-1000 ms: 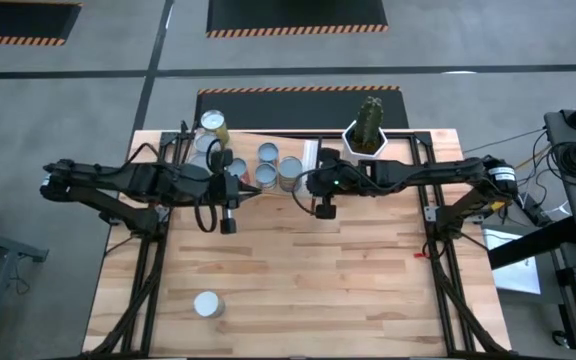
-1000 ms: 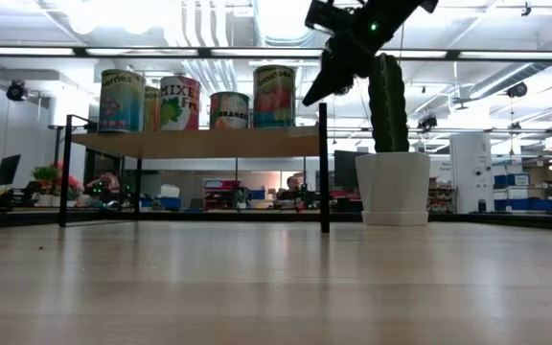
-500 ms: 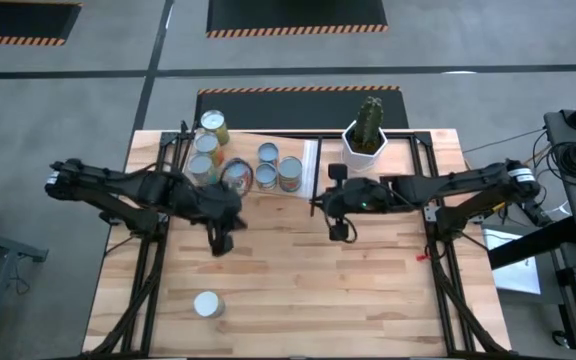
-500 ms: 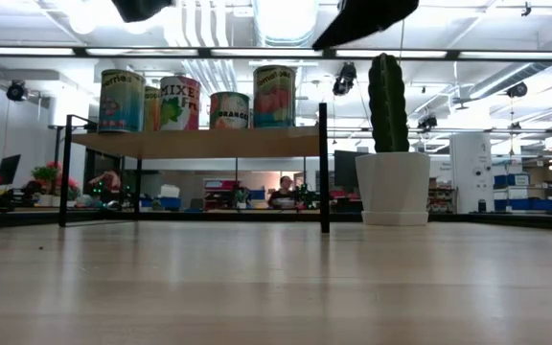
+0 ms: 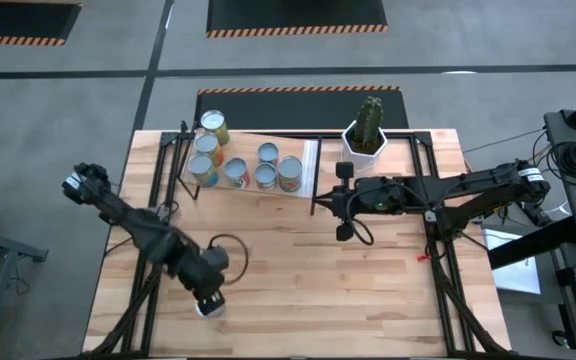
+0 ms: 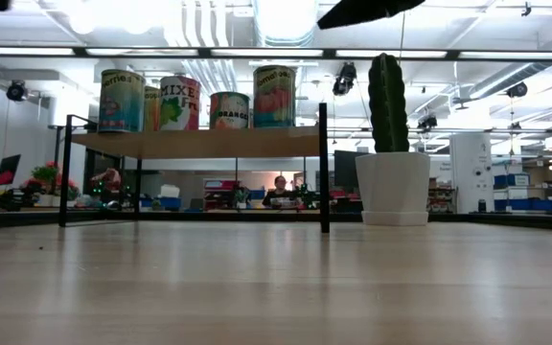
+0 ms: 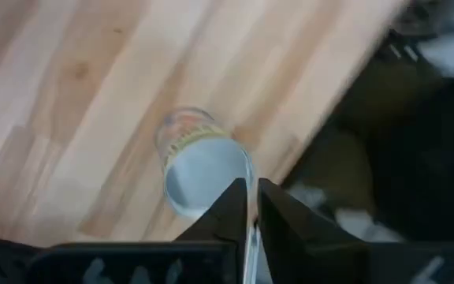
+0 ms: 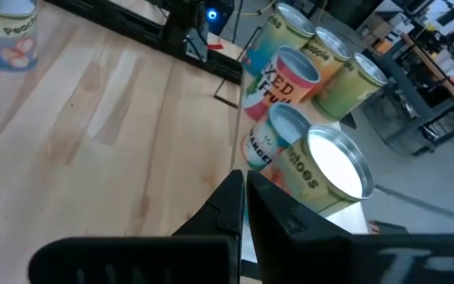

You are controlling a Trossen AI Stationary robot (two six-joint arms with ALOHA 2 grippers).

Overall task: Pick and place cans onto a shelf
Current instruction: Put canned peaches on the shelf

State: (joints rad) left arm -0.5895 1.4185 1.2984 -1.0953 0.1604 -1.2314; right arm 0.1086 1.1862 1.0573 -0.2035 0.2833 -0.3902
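The left gripper point(image 5: 205, 292), clenched and empty, hangs over one lone can point(image 5: 206, 306) at the table's point(image 5: 298, 270) near edge. The right gripper point(image 5: 342, 232), also clenched, hangs mid-table. Seven cans point(image 5: 268, 172) stand on the shelf point(image 5: 310, 158); a white pot point(image 5: 364, 143) holds one cactus point(image 5: 370, 116).

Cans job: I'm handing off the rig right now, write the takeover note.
Left gripper: fingers shut, empty, above the lone can near the table's front-left edge.
Right gripper: fingers shut, empty, waiting over mid-table beside the shelf.
Done: seven cans stand on the shelf, next to the cactus pot.
Left: open the fingers, grasp the lone can, place it on the shelf.
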